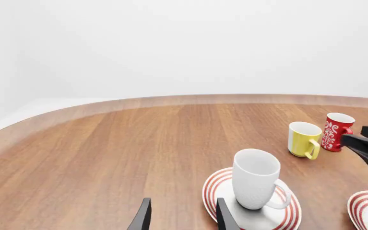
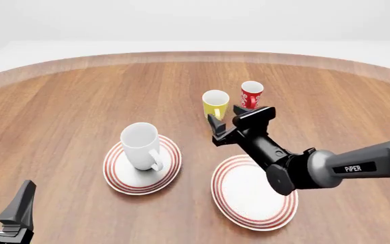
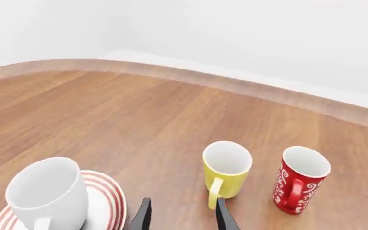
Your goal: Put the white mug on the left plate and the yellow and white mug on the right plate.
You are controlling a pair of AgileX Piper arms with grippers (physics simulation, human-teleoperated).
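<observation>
The white mug (image 2: 140, 144) stands upright on the left plate (image 2: 119, 175), handle toward the front; both also show in the left wrist view, mug (image 1: 255, 178) on plate (image 1: 217, 184). The yellow and white mug (image 2: 215, 103) stands on the bare table, beyond the right plate (image 2: 249, 195), which holds nothing. My right gripper (image 2: 226, 118) is open and empty, just short of the yellow mug (image 3: 226, 168), whose handle faces it. My left gripper (image 2: 1, 197) is open and empty at the front left, well away from the white mug.
A slim red cup with white pattern (image 2: 251, 94) stands close to the right of the yellow mug, also in the right wrist view (image 3: 299, 184). The wooden table's far edge (image 2: 195, 55) runs straight behind them. The right arm (image 2: 330, 168) reaches over the right plate's far side.
</observation>
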